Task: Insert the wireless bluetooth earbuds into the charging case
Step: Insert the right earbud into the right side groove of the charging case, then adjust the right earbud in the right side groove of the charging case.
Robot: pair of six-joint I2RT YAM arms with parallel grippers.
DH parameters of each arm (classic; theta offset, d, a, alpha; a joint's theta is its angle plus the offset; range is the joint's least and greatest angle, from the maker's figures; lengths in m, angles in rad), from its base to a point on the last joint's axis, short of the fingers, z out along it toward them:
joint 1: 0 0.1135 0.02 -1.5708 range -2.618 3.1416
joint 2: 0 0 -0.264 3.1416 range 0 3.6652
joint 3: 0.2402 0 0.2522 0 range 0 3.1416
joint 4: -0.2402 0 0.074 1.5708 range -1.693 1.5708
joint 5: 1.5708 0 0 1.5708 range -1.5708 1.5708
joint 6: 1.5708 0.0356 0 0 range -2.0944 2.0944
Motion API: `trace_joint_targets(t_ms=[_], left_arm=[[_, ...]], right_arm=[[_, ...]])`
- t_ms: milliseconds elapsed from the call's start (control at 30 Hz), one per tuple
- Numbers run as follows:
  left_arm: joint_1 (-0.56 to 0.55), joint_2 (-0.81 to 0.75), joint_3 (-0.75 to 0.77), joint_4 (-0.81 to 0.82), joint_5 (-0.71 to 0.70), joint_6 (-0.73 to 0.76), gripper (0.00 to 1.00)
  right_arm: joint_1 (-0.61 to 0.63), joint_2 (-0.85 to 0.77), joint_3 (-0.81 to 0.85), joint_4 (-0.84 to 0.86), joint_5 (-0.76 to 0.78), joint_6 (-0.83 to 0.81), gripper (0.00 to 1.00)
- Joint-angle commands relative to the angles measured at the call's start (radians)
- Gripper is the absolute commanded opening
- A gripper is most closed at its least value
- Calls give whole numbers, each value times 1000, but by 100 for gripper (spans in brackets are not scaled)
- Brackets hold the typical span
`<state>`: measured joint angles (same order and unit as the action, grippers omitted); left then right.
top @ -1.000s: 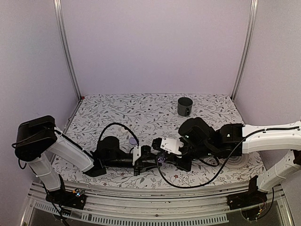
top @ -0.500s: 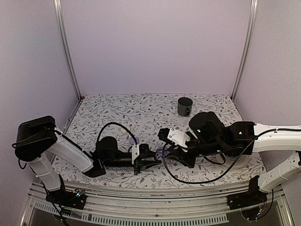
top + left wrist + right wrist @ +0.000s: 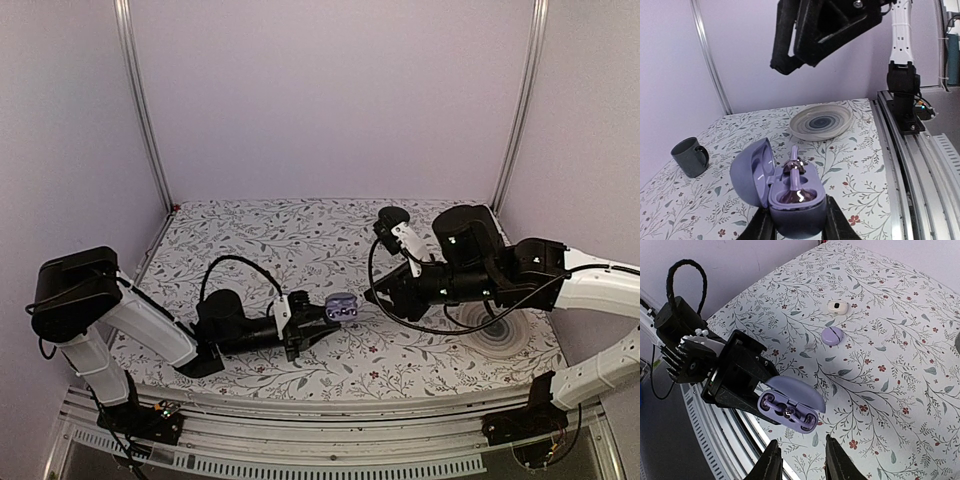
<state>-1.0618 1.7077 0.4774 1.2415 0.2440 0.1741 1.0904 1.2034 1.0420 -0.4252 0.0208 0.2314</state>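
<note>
The earbuds (image 3: pixel 788 413) look to lie in the sockets of the open charging case (image 3: pixel 790 197), though one stem may stand a little proud; the step in hand seems to be seating them fully; any press should come straight down, gently, with the case held level. The left hand (image 3: pixel 796 225) clamps the case's base well above the tabletop (image 3: pixel 300 240), its forearm low and stretched rightward; the right hand (image 3: pixel 801 462) hovers above, fingers narrowly parted, holding nothing.
</note>
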Motion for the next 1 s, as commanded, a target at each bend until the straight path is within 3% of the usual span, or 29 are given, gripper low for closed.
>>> trace_joint_targets(t_ms=[0, 200, 467, 967], left_arm=[[-2, 4, 17, 68, -132, 45, 0], [-5, 21, 53, 82, -180, 88, 0], [-12, 48, 83, 89, -155, 95, 0], [-27, 52, 89, 108, -129, 95, 0]], right_arm=[[-9, 14, 40, -15, 59, 219, 34], [-10, 55, 19, 16, 92, 406, 43], [-10, 66, -18, 110, 151, 517, 56], [-29, 117, -51, 161, 118, 556, 58]])
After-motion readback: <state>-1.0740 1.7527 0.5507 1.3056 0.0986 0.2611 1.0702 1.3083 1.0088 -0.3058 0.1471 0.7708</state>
